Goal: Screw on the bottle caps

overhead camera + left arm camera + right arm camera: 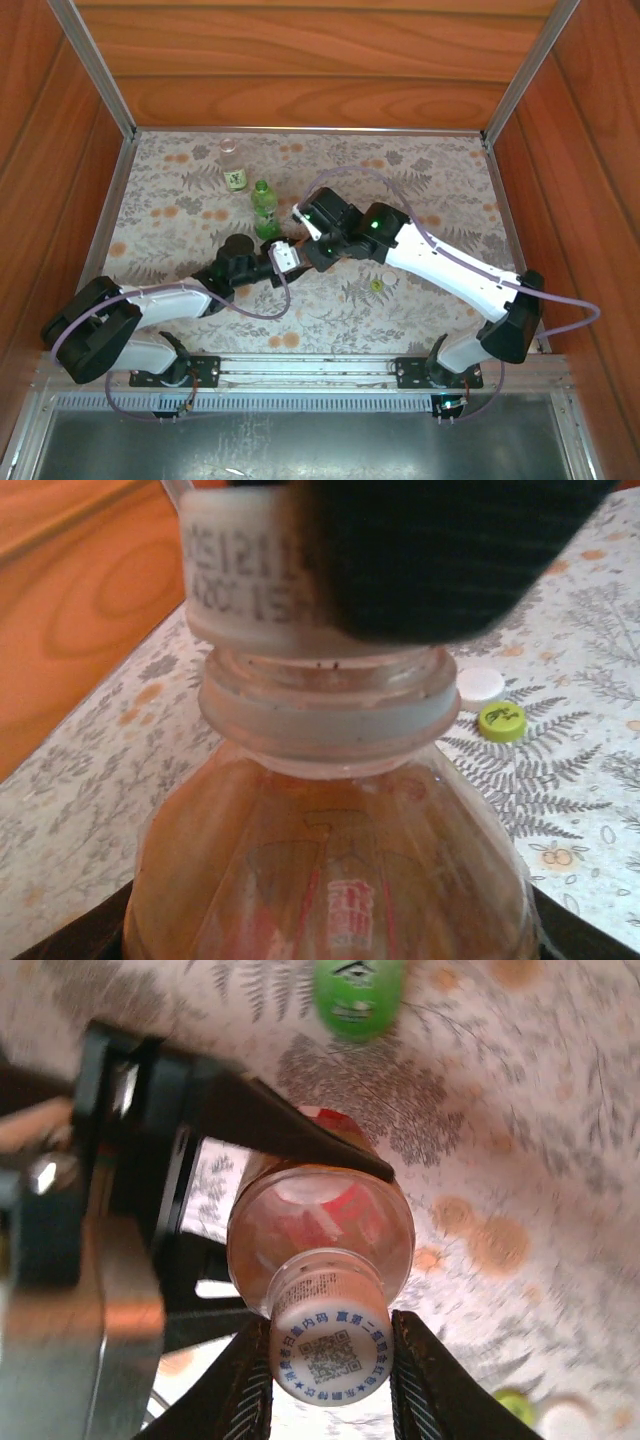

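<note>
While L gripper (272,262) clamps amber bottle (330,880) body, R gripper (330,1335) pinches white cap (328,1370) on neck btwn its fingers.

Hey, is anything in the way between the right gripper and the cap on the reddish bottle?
Nothing visible. The right gripper clamps the white cap from both sides. The cap sits on the neck of the reddish bottle, which the left gripper holds.

Glossy clear plastic bottle (330,870), matt white cap (240,590), wooden walls (300,60)
</note>
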Controlling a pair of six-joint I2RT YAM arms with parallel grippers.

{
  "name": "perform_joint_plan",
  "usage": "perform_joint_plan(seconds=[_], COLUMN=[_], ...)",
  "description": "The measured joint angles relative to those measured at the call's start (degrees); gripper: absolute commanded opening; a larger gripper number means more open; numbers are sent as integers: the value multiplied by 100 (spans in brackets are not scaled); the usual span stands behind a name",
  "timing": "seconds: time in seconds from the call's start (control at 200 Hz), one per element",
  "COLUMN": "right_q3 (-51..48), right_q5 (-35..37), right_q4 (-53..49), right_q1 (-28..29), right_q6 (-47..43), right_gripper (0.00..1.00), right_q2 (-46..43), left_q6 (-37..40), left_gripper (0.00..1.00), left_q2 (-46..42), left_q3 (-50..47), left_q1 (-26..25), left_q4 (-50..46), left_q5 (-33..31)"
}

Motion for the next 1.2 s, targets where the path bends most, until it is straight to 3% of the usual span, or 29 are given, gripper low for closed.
perform_joint_plan(seconds=[0.11,0.2,0.305,0.52,0.754,0.954,1.199], right_q3=[-17,-168,-605,-1349,-1368,-1360,-1327], right_q5=[-4,-31,-376,-1036,-846,-564,-656], right_q4=[-81,-59,37,87,57,352,461], right_q1=[-26,-20,-17,238,479,481,481], right_q6=[673,472,-455,-2929,-5187,-6120,-6393], right_gripper=[49,56,45,47,49,50,49], right_q2=[-11,-149,-741,-2203,-2072,-1572,-1305], left_q6=[15,15,13,37,229,328,398], left_gripper=[58,58,58,58,58,58,58], left_q2=[59,46,-4,-216,-446,-446,-514], left_q3=[48,42,-20,-352,-352,-350,-350], left_q1=[-81,-188,-240,-284,-326,-330,-332], left_q4=[-46,44,127,146,-295,-544,-699], left_q5=[-59,66,278,702,931,994,997])
